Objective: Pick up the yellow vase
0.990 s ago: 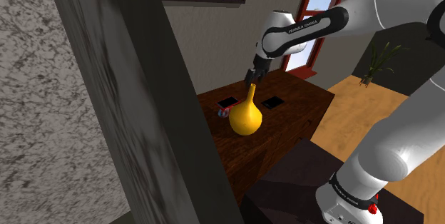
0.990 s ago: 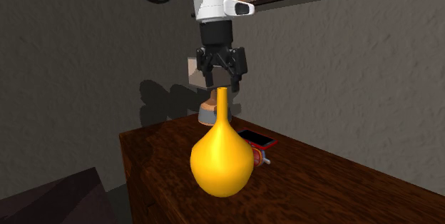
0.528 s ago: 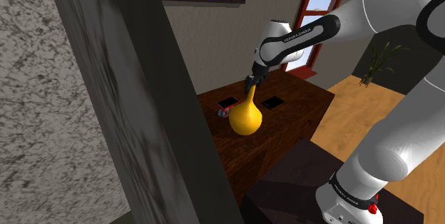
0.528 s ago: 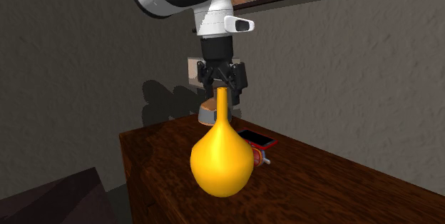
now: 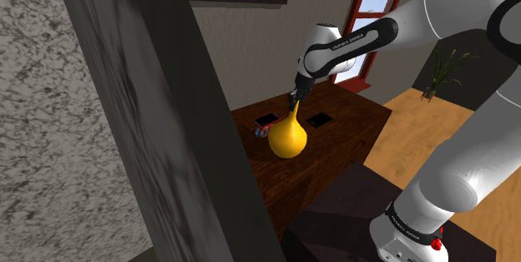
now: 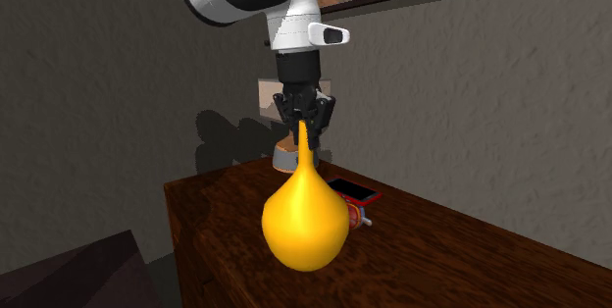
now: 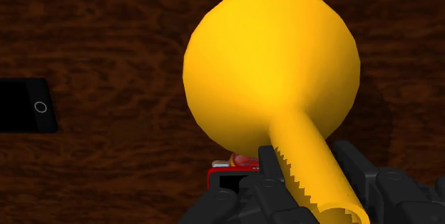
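A yellow vase (image 5: pixel 287 139) with a round belly and a thin neck stands upright on the dark wooden table (image 5: pixel 351 139). My black gripper (image 5: pixel 294 100) comes down from above and is shut on the top of the neck. In the second exterior view the gripper (image 6: pixel 303 125) clasps the neck just above the vase (image 6: pixel 306 223), whose belly still rests on the tabletop. Along the gripper, the fingers (image 7: pixel 267 169) press both sides of the ridged neck, with the vase (image 7: pixel 271 65) bulging below.
One flat black phone lies on the table behind the vase. A red phone (image 6: pixel 351 191) and a small red object (image 6: pixel 360 220) sit close beside it. A wide dark pillar (image 5: pixel 150 118) blocks the shoulder view's left.
The gripper came down over the vase's neck with fingers apart, then shut on it. The vase has not moved.
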You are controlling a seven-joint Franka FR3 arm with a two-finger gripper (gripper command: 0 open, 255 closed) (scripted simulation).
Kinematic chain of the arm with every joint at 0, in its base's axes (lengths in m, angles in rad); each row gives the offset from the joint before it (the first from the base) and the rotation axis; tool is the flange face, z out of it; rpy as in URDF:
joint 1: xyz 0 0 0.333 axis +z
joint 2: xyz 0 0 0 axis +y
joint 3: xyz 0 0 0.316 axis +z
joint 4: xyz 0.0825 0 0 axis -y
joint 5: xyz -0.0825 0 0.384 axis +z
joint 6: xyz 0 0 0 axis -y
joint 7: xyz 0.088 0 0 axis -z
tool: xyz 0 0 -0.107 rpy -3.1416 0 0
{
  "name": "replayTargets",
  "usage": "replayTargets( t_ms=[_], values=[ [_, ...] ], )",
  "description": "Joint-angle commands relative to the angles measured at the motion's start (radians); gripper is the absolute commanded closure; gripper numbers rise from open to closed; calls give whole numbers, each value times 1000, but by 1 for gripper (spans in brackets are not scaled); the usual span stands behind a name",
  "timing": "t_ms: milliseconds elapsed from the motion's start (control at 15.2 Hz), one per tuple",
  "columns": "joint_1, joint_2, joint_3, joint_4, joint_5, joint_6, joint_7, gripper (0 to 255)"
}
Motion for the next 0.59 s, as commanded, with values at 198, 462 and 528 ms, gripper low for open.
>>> replayTargets(
  t_ms=[198, 462, 528],
  values=[
    [0, -14, 1, 13, -2, -29, 2, 255],
    [0, -42, 1, 41, -5, -84, 5, 255],
    [0, -48, 1, 49, -6, -98, 6, 255]
  ],
)
